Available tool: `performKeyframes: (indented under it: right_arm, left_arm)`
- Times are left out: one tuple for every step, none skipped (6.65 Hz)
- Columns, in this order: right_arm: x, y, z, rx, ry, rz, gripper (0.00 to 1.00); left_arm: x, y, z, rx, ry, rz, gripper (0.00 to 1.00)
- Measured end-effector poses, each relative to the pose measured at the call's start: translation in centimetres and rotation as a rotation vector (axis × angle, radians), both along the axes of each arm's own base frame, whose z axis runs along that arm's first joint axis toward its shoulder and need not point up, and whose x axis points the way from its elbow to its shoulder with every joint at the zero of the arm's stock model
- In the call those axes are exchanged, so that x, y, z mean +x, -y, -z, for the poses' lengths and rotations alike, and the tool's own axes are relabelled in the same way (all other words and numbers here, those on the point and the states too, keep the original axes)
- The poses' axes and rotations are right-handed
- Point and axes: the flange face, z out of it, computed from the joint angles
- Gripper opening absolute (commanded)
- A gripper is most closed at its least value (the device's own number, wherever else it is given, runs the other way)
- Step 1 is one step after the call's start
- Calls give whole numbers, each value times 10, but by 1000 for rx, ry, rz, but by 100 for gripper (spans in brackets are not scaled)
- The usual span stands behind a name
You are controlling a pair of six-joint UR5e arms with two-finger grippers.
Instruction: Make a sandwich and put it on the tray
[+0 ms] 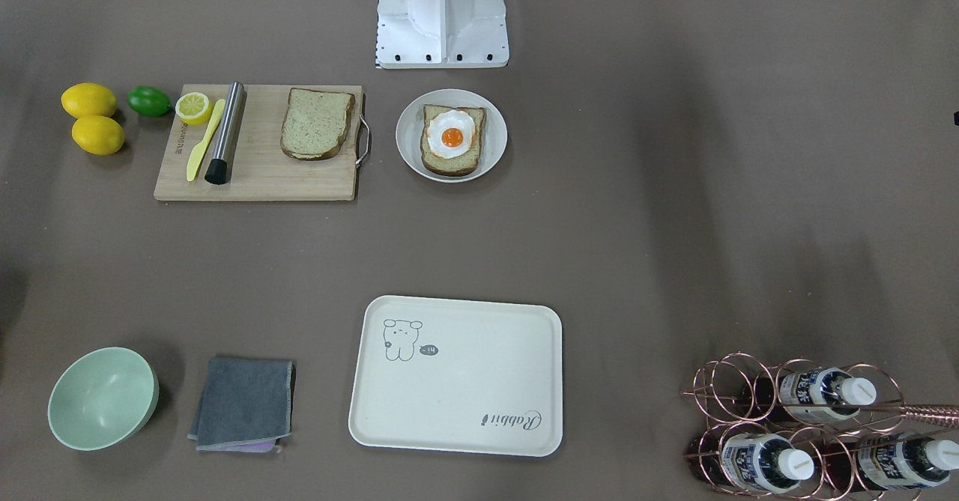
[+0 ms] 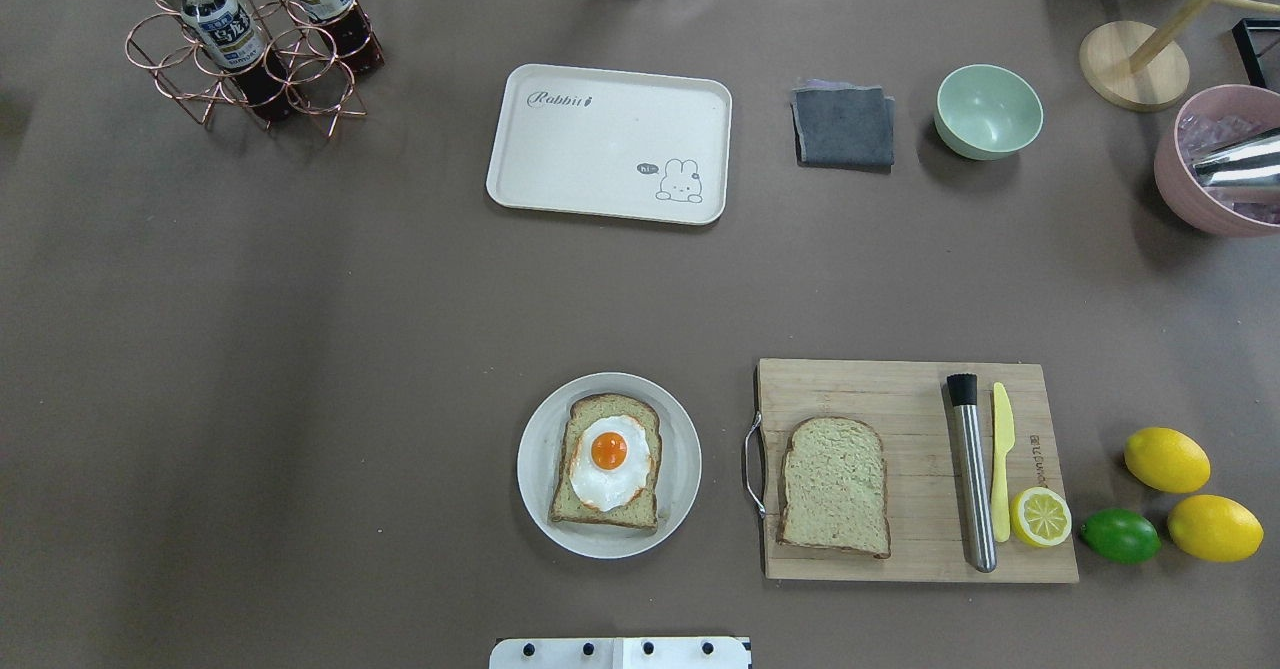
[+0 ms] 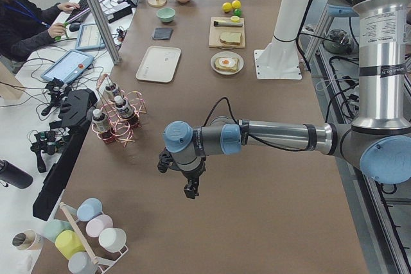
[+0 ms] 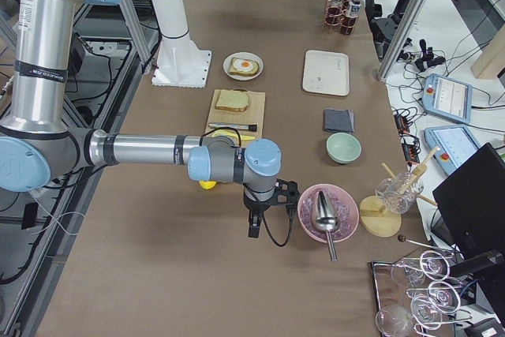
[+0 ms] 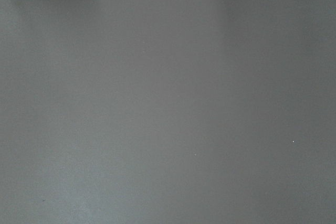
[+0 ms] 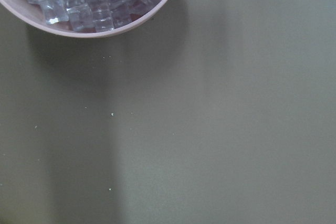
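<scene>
The right gripper (image 4: 253,228) hangs far from the bread (image 2: 835,486), open or closed unclear. A crooked drop could slide the egg (image 2: 608,454) off.

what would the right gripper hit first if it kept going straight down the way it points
Most likely the bare table, close beside the pink bowl. The right gripper points straight down, and its wrist view shows nothing in between.
</scene>
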Motion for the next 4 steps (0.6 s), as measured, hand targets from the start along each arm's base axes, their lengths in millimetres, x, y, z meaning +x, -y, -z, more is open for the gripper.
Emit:
performKeyframes:
  right_arm:
    - [-1,0,-2,-2,-8,4,100]
    - [-1,-1,-2,-3,-9,6,100]
    - [-2,-1,-3,-4,-9,7,100]
    - [-2,-1,-3,-4,-8,8,100]
  left_arm:
    - [0,0,0,-1,0,0,99]
    - [0,-1,-1,-2,0,0,99]
    - [0,-1,-1,-3,0,0,99]
    - [0,-1,-2,-4,0,0,99]
